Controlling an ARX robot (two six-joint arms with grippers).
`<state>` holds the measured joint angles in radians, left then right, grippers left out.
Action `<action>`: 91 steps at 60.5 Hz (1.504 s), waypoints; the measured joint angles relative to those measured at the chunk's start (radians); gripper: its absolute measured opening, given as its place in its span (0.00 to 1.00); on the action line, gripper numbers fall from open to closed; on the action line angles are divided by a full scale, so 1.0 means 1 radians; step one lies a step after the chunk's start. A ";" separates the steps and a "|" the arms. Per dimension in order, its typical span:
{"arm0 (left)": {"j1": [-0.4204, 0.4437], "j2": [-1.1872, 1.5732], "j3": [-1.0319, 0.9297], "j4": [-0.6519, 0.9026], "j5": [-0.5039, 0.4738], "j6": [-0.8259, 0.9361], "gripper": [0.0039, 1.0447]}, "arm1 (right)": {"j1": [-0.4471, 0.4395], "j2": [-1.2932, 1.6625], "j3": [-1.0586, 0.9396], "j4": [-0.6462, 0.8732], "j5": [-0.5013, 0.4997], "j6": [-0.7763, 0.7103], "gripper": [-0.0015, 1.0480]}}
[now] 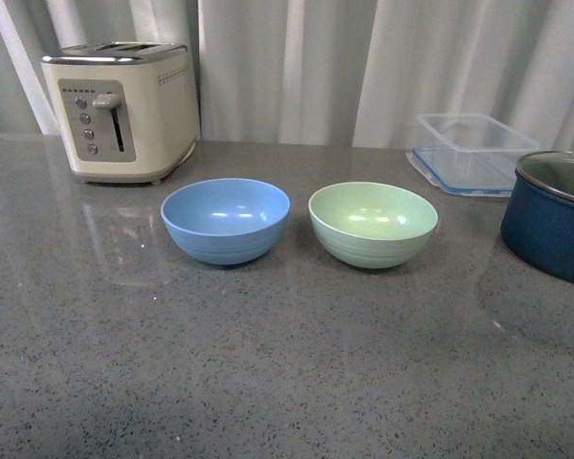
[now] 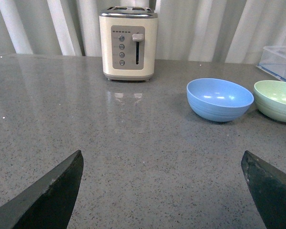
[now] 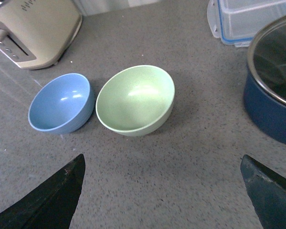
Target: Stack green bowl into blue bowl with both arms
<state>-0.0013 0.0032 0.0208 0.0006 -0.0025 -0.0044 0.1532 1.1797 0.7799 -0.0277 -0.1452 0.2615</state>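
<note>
The blue bowl [image 1: 226, 220] and the green bowl [image 1: 373, 223] stand upright side by side on the grey counter, a small gap between them, the blue one to the left. Both are empty. Neither arm shows in the front view. My left gripper [image 2: 162, 160] is open and empty over bare counter, well short of the blue bowl [image 2: 219, 99]; the green bowl [image 2: 278, 99] lies beyond it. My right gripper [image 3: 162, 162] is open and empty, above the counter just short of the green bowl [image 3: 135, 100], with the blue bowl [image 3: 61, 103] beside it.
A cream toaster [image 1: 124, 110] stands at the back left. A clear plastic container [image 1: 469, 151] sits at the back right. A dark navy pot with a glass lid [image 1: 553, 215] stands at the right edge, near the green bowl. White curtains hang behind the counter.
</note>
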 joint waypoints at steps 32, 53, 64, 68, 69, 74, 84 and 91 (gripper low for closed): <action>0.000 0.000 0.000 0.000 0.000 0.000 0.94 | 0.074 0.733 0.544 -0.126 0.259 0.164 0.90; 0.000 0.000 0.000 0.000 0.000 0.000 0.94 | 0.058 0.888 0.666 -0.200 0.315 0.173 0.53; 0.000 0.000 0.000 0.000 0.000 0.000 0.94 | 0.058 0.888 0.667 -0.212 0.309 0.182 0.28; 0.000 0.000 0.000 0.000 0.000 0.000 0.94 | 0.059 0.888 0.667 -0.213 0.306 0.182 0.18; 0.000 0.000 0.000 0.000 0.000 0.000 0.94 | 0.059 0.887 0.667 -0.213 0.306 0.182 0.16; 0.000 0.000 0.000 0.000 0.000 0.000 0.94 | 0.060 0.866 0.667 -0.210 0.300 0.187 0.05; 0.000 0.000 0.000 0.000 0.000 0.000 0.94 | 0.071 0.782 0.663 -0.201 0.310 0.160 0.02; 0.000 0.000 0.000 0.000 0.000 0.000 0.94 | 0.095 0.715 0.663 -0.187 0.304 0.139 0.02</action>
<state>-0.0013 0.0032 0.0208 0.0006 -0.0025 -0.0044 0.2485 1.8946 1.4425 -0.2142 0.1589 0.4004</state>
